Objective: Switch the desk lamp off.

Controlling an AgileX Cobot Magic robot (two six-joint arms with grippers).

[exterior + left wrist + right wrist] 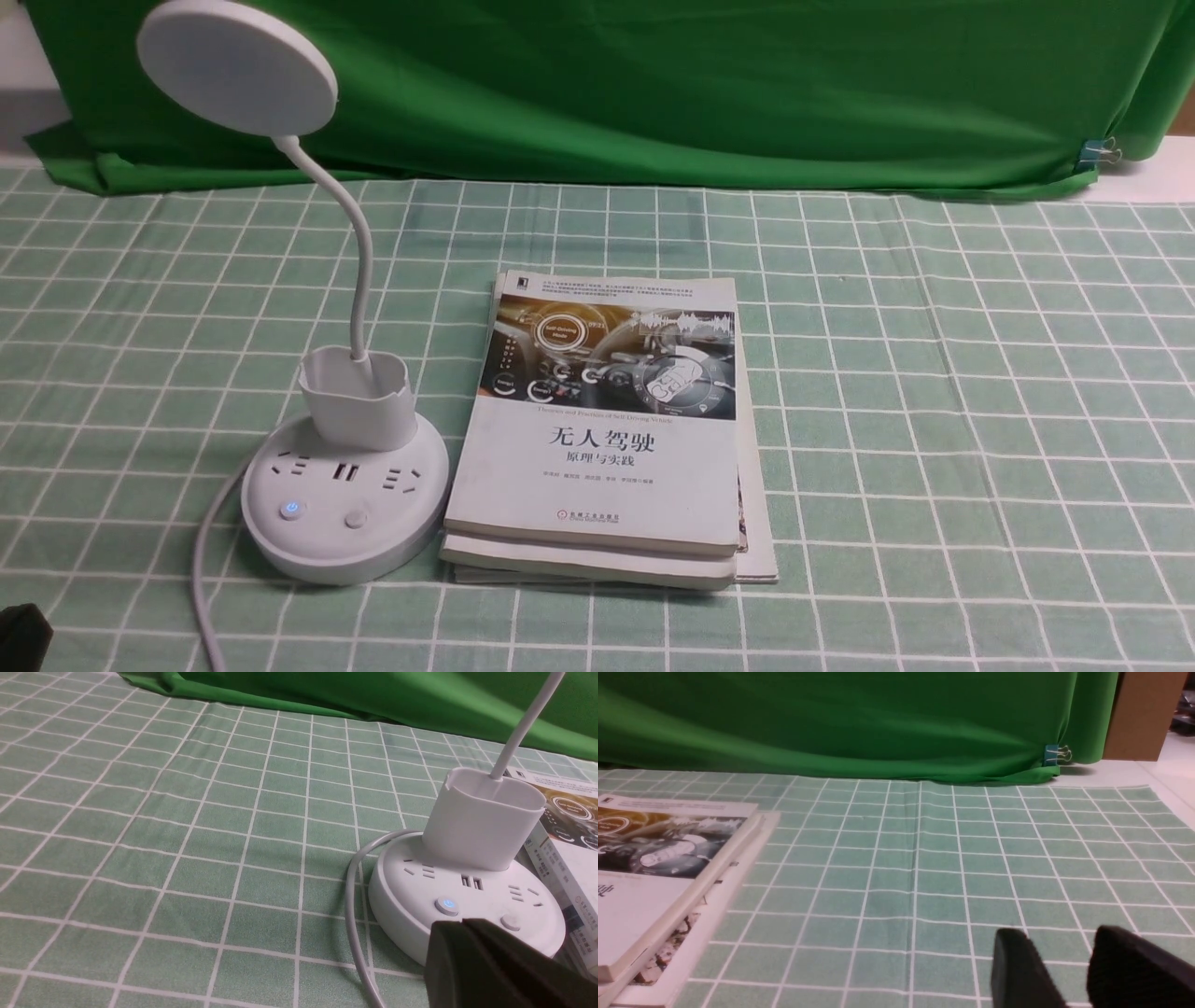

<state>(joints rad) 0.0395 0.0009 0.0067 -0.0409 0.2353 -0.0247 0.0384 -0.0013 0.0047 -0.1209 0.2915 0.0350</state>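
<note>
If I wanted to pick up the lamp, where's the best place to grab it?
Probably the cup holder, from the robot's side, jaws across its narrower front-to-back depth: it stands upright with flat-looking walls. The gooseneck is thin and curved, so it would likely bend.

White-gridded green tablecloth (934, 420)

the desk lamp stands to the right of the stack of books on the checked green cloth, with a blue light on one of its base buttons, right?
The side is wrong: the front view shows the desk lamp to the left of the stack of books. The rest holds.
</note>
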